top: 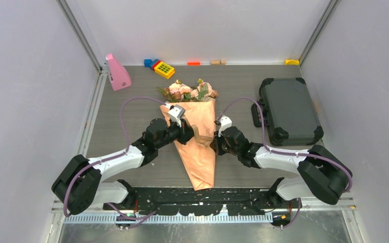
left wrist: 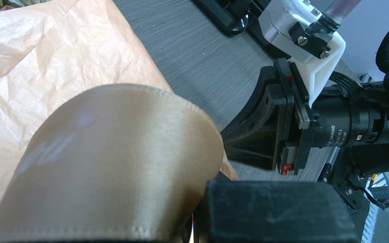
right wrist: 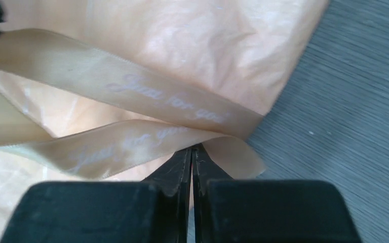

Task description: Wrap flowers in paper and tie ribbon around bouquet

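Bouquet (top: pixel 198 152) lies on table (top: pixel 131 101), flowers (top: pixel 190 91) toward far wall. Ribbon (right wrist: pixel 147 96) crosses its middle. Right gripper (right wrist: pixel 192 152): jaws together, pinching a ribbon fold at bouquet's right edge. Left gripper (top: pixel 186 133): jaws closed on ribbon loop over bouquet's left side.

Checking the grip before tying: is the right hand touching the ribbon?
Touching. In the right wrist view, the right hand pinches the ribbon at its fold.

One bouquet (top: pixel 198 147), one ribbon (right wrist: pixel 131 91), one black case (top: pixel 288 109)
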Available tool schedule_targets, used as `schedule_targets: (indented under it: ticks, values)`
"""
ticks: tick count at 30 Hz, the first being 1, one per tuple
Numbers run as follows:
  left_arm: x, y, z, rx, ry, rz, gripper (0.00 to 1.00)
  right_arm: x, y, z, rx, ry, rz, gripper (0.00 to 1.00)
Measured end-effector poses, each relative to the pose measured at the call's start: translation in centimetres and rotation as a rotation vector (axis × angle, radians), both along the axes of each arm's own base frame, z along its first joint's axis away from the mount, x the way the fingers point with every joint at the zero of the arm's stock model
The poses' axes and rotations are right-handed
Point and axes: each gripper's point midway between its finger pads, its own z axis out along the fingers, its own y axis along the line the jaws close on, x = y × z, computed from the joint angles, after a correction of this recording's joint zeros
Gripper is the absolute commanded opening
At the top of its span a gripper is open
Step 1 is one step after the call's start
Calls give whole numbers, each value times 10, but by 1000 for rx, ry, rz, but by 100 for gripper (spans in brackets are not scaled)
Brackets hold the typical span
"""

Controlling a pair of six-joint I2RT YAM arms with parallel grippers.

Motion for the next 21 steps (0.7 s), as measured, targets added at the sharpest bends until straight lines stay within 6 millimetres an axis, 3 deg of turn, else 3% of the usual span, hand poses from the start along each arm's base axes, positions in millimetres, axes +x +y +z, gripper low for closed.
schedule_targets:
  ticks: [6,7,16,19,21]
  values:
    - [0,0,0,-2,4,2,0,-15,30,11,109,24,114,1]
    - [0,0,-1,-3,8,6,0,-27,47,18,144,23,171,1]
    - [-1,-1,-4,-10,36,4,0,-15,56,14,115,-23,125,2]
    - [-1,-2,-4,-13,39,3,0,-8,59,14,115,-41,107,7]
    - [-1,-2,-5,-13,43,3,0,-6,60,16,118,-45,104,17]
